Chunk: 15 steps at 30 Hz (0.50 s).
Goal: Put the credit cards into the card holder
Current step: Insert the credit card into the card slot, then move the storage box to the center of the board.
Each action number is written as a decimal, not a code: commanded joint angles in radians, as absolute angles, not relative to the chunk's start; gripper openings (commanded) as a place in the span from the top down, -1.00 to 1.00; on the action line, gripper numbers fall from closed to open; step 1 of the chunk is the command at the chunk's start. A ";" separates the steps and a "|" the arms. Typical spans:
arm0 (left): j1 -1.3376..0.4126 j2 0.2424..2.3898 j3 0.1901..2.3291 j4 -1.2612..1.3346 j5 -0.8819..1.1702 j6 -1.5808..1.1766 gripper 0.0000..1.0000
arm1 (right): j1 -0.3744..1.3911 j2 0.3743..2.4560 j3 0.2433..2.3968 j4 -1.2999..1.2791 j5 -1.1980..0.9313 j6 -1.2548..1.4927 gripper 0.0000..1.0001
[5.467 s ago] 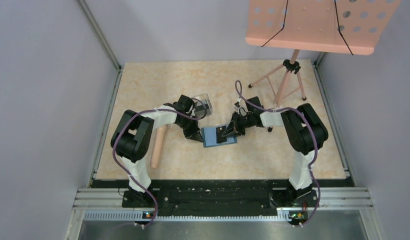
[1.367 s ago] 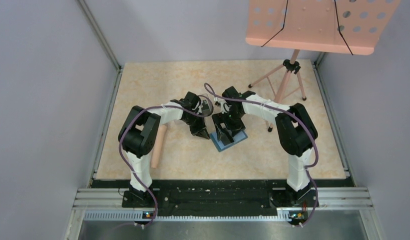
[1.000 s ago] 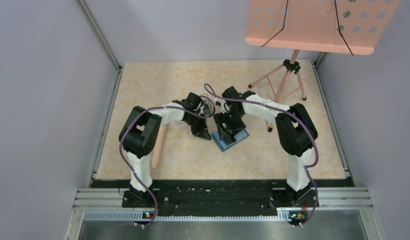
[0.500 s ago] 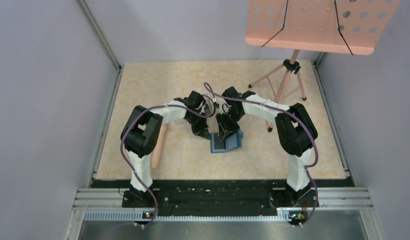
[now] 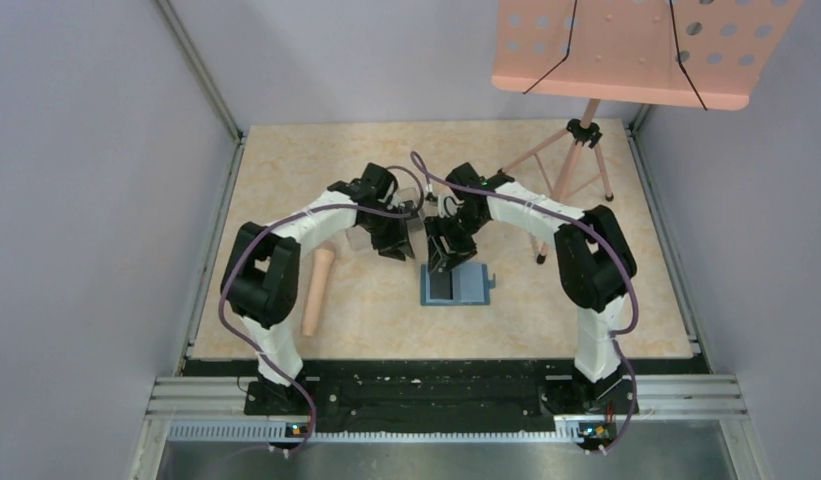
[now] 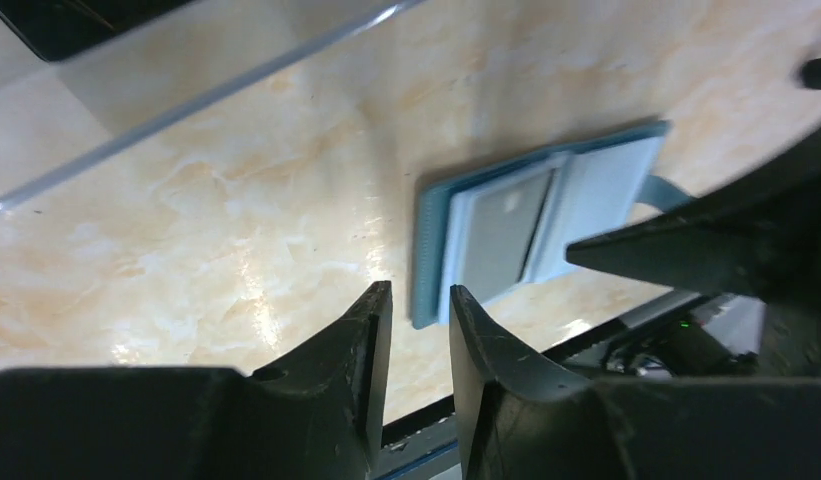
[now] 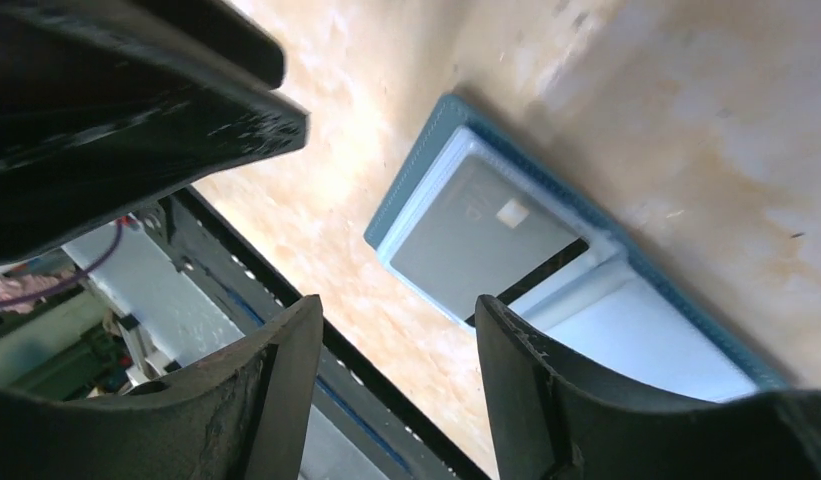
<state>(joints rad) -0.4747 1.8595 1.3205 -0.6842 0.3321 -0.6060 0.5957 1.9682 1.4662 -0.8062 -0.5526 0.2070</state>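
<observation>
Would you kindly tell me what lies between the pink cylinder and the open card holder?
Nothing; the top view shows only bare tabletop between the pink cylinder and the card holder.

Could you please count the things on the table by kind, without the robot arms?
card holder: 1
credit card: at least 2 visible, inside the card holder and the clear plastic box
clear plastic box: 1
peach cylinder: 1
music stand: 1
Total: at least 6
</observation>
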 commanded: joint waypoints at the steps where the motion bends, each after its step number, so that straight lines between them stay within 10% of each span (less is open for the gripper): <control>1: -0.400 1.747 1.348 -0.556 0.456 -0.622 0.31 | 0.518 2.005 1.582 -0.782 -0.595 0.220 -0.17; 15: -0.262 1.773 1.388 -0.510 0.453 -0.668 0.25 | 0.430 2.472 2.238 -0.854 -0.703 0.349 -0.21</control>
